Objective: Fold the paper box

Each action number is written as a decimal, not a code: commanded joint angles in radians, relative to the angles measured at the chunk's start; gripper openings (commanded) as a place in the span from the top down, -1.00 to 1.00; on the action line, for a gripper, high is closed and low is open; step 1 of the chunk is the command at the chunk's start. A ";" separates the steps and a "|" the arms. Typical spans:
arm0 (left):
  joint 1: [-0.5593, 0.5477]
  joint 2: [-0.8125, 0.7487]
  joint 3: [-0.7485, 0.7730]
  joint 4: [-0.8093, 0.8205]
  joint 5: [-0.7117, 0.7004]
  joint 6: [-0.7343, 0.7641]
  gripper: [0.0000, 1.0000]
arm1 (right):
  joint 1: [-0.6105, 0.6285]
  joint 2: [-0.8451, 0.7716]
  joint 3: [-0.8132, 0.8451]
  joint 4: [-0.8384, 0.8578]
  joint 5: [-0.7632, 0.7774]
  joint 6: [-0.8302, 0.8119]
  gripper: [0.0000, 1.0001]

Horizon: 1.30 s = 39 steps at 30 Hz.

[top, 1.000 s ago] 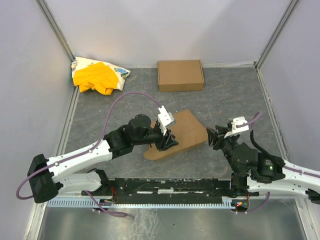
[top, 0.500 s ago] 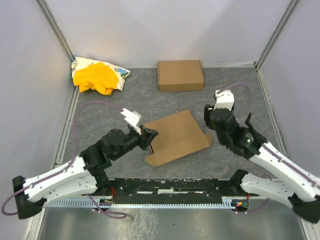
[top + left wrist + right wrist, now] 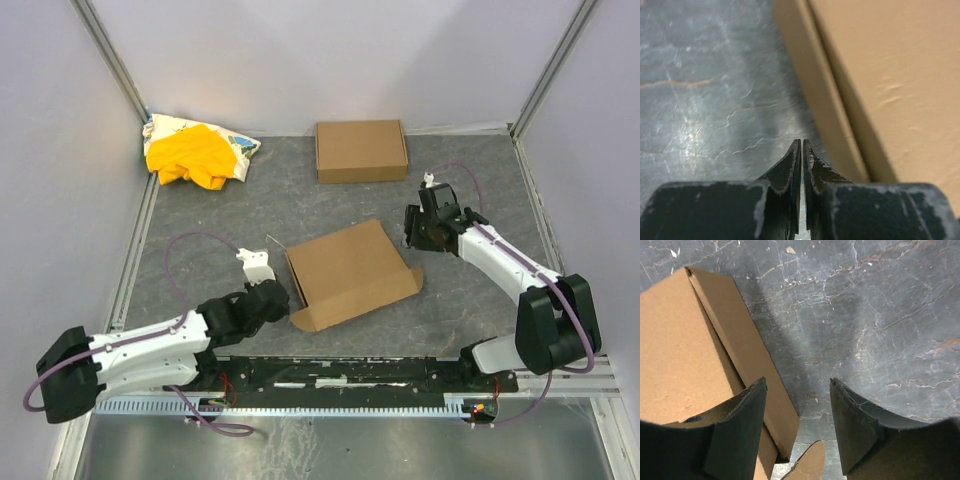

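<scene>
Eyes on the paper box (image 3: 350, 275): flat on the table (image 3: 250, 210), roughly midway between the left and right edges, a little nearer the near edge, skewed rather than square to it. Lid down, with a small tab (image 3: 411, 276) poking out at the right-hand corner.

Over to the left gripper (image 3: 277, 296): low, just beside the box's left end. Fingers (image 3: 790, 167) pinched together with only a sliver of a gap, nothing caught between them. Bare grey table under the tips, the box's side wall just off to the right in the wrist view.

Now the right gripper (image 3: 413, 230): poised near the box's far right corner, jaws spread apart, gripping nothing. Only table surface in the gap, with the box edge showing beneath one finger (image 3: 735, 440).

Away at the far edge, a second flat cardboard box (image 3: 361, 150). Tucked into the far left corner, a yellow cloth bundle (image 3: 195, 152). Both well apart from the paper box.
</scene>
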 commanded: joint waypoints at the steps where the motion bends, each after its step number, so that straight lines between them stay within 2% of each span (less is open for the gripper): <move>1: -0.002 0.031 -0.030 0.039 -0.036 -0.160 0.80 | -0.021 -0.005 -0.041 0.098 -0.044 0.020 -0.24; 5: -0.001 0.056 -0.049 0.088 -0.046 -0.140 0.79 | -0.021 0.035 -0.074 0.123 -0.080 0.010 -0.24; 9: -0.001 0.138 -0.001 0.151 -0.083 -0.053 0.73 | -0.021 0.088 -0.097 0.151 -0.132 -0.009 -0.23; 17: 0.020 0.381 0.306 0.094 -0.165 0.160 0.62 | -0.022 0.105 -0.090 0.163 -0.156 -0.016 -0.22; 22: 0.133 0.469 0.445 0.129 -0.084 0.301 0.60 | -0.021 0.096 -0.065 0.154 -0.143 -0.012 -0.23; 27: 0.250 0.544 0.565 0.069 -0.043 0.393 0.57 | -0.021 0.075 -0.039 0.126 -0.069 -0.004 -0.27; 31: 0.356 0.533 0.561 0.012 -0.036 0.416 0.32 | -0.023 0.010 -0.046 0.110 0.010 0.016 -0.31; 32: 0.387 0.525 0.557 -0.007 -0.023 0.407 0.21 | -0.023 -0.009 -0.047 0.100 0.026 0.024 -0.33; 33: 0.421 0.516 0.550 -0.027 0.000 0.395 -0.02 | -0.023 -0.028 -0.048 0.089 0.039 0.028 -0.34; 35: 0.466 0.501 0.535 -0.064 0.013 0.381 -0.23 | -0.024 -0.074 -0.051 0.063 0.074 0.039 -0.37; 39: 0.497 0.421 0.484 -0.108 0.044 0.349 -0.39 | -0.023 -0.164 -0.052 -0.013 0.093 0.055 -0.46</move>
